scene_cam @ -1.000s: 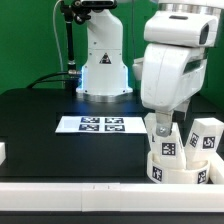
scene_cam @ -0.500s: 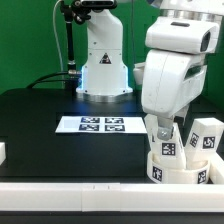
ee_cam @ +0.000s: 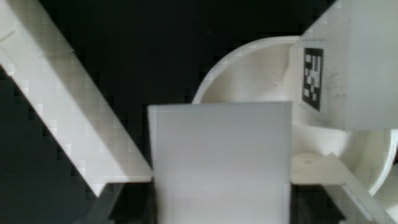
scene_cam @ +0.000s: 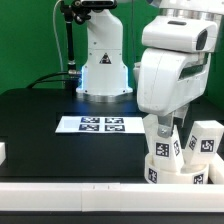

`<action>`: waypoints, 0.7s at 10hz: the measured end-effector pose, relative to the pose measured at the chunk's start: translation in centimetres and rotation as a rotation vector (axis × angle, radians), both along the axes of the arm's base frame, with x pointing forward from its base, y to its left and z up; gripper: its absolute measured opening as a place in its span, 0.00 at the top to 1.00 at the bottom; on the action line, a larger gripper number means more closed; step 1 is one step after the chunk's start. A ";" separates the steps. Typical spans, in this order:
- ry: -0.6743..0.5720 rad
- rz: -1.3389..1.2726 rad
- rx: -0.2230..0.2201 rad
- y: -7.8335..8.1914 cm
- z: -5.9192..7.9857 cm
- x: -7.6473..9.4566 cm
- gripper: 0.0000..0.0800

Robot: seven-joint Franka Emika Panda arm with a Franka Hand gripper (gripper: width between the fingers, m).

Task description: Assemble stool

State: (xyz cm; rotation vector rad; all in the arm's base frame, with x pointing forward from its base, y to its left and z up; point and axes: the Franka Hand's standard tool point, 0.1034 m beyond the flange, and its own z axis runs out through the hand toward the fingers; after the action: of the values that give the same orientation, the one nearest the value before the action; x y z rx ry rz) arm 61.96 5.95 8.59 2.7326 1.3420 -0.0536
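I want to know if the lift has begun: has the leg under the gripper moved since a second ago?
Yes. The leg sits higher against the seat than before, tilted, with the gripper shut on it.

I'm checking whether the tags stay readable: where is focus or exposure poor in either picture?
Exterior view: even light, the marker board tags sharp, white plastic round seat tags readable. Wrist view: soft throughout, white rectangular block leg a featureless blur, the other leg's tag whole but seen at a slant.

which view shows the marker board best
The exterior view: the marker board lies flat on the black table, in front of the robot's base, all its tags visible. The wrist view does not show it, only white stool parts close up.
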 end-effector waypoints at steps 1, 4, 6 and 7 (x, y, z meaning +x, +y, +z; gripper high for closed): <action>-0.006 -0.064 0.001 0.0 0.0 0.0 0.58; -0.028 -0.283 0.005 0.0 0.0 0.0 0.58; -0.050 -0.546 0.008 -0.1 0.0 -0.1 0.58; -0.059 -0.658 0.009 -0.1 0.0 -0.1 0.58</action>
State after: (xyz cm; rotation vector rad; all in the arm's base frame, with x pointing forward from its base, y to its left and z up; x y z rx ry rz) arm 61.83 5.86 8.58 3.0198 0.3827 -0.0123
